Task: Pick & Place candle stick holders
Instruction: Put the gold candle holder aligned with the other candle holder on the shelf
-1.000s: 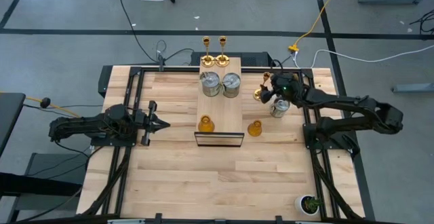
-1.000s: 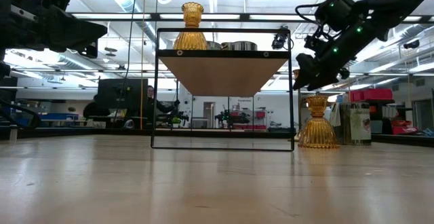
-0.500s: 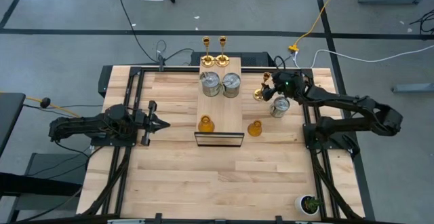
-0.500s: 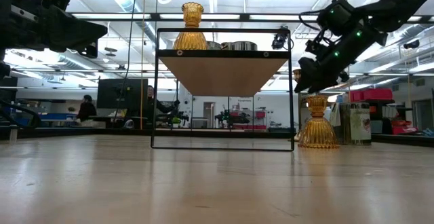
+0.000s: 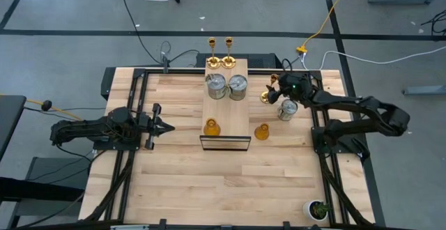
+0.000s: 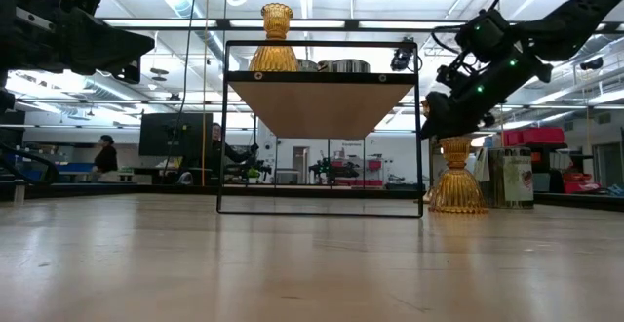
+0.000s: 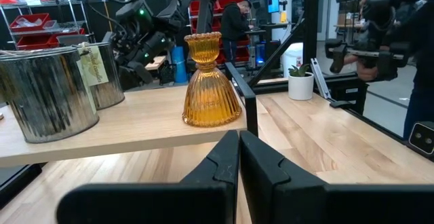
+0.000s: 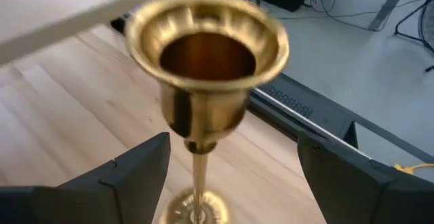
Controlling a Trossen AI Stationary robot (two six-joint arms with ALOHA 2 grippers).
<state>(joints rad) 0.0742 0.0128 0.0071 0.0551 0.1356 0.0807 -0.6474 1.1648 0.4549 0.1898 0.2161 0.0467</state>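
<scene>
A gold candlestick stands on its round base on the table right of the raised shelf. My right gripper is open, with one finger on each side of the stem just under the cup, touching nothing. On the shelf stand two gold candlesticks, two silver cans and an amber holder. Another amber holder and a silver can stand on the table. My left gripper waits shut, left of the shelf.
The shelf is a wooden board on a black wire frame, well above the table top. A small potted plant sits at the near right corner. Black rails run along both table sides. The near half of the table is bare wood.
My right gripper has sunk a little toward the gold candlestick on the table and stays open. The candlestick and the other pieces have kept their places.
</scene>
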